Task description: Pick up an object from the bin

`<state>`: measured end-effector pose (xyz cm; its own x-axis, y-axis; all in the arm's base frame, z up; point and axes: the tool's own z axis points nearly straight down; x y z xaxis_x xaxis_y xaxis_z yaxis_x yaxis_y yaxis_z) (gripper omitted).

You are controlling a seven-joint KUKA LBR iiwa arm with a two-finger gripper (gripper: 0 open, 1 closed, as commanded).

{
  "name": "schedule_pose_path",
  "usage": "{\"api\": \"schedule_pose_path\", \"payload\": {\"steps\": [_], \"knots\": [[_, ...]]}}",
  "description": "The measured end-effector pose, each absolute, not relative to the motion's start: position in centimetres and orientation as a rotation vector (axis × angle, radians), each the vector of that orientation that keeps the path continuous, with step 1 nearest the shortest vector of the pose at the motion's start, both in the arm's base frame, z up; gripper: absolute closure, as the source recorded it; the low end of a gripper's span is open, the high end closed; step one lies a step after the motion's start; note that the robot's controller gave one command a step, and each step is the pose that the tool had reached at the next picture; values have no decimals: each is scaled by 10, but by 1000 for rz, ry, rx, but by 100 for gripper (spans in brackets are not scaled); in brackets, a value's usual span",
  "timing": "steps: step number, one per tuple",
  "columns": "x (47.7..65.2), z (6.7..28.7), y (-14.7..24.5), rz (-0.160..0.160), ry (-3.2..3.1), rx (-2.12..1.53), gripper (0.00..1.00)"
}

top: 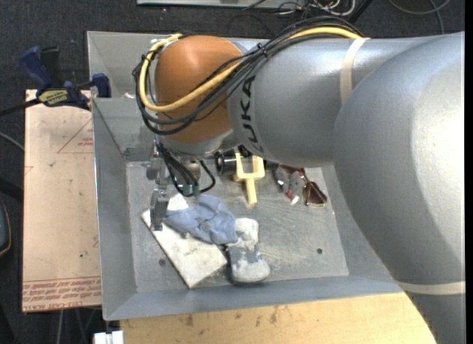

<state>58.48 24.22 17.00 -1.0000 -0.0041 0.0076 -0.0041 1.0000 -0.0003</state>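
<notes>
Right, blue-grey cloth (207, 220) lies crumpled on a white flat slab (188, 255) at front-left of bin floor. Gripper (158, 213) is just beside cloth's left edge, over slab's corner; open/shut can't tell. Bin's left wall (111, 187) is near the gripper, bare floor opens to view's right, and a cream wooden piece (250, 181) lies behind.

Pale yellow wooden piece (250, 180) just beside small black cylinder (225, 161); reddish glasses (304, 190) near; grey-white lump (248, 264) apart.

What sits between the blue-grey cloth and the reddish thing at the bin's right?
The yellow plastic piece pokes into that gap; the grey-white lump and a small grey item lie there too, on the bin floor, in the camera view.
</notes>
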Motion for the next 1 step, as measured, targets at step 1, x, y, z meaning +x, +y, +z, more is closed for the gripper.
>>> {"api": "schedule_pose_path", "payload": {"steps": [1], "knots": [[587, 175, 241, -2, -3142, 1, 0]]}}
